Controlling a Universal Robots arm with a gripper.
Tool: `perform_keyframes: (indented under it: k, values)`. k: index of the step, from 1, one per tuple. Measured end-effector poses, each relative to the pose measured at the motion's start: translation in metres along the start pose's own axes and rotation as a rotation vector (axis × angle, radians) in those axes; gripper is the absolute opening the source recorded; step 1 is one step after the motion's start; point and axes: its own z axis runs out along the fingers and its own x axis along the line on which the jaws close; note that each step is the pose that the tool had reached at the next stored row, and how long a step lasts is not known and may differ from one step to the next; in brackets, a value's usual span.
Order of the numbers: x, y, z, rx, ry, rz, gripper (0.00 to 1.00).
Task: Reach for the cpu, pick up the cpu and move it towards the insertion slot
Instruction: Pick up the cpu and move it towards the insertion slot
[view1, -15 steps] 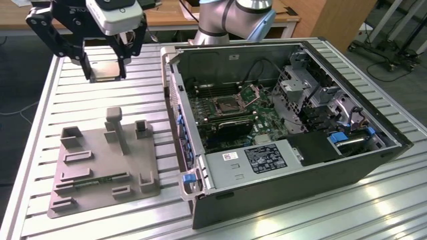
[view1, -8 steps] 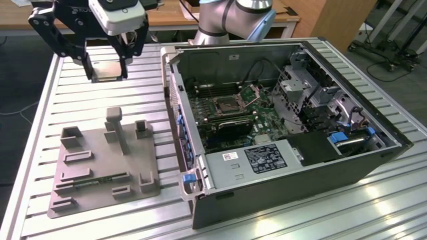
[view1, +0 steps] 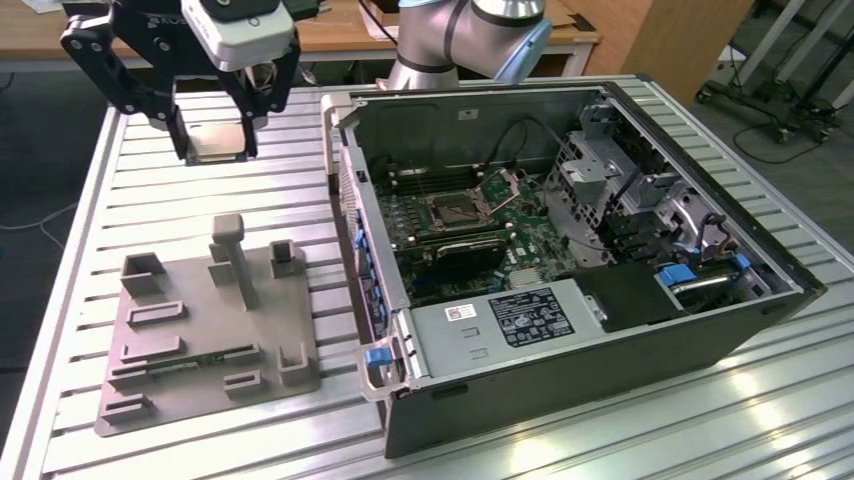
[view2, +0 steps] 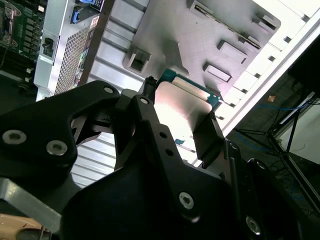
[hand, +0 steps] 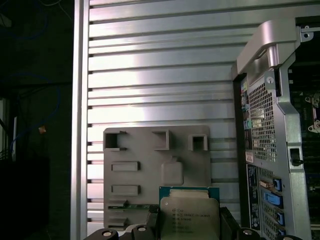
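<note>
Your gripper is clamped on the cpu by its edges, raised over the table beside the case. With so thin a grip, a jolt could tilt or drop it. A low path could clip the case wall before the slot. The lid print is illegible.

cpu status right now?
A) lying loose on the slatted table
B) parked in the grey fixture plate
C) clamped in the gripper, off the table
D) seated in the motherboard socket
C: the small flat square silver-topped chip is clamped in the black gripper, held clear of the grey moulded fixture plate and well apart from the silver-framed square socket.
</note>
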Motion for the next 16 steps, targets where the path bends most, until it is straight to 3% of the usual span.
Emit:
perform_keyframes:
  k: [16]
  values:
    - [-0.0041, 0.0001, 0.0003, -0.0003, 0.0, 0.0, 0.54]
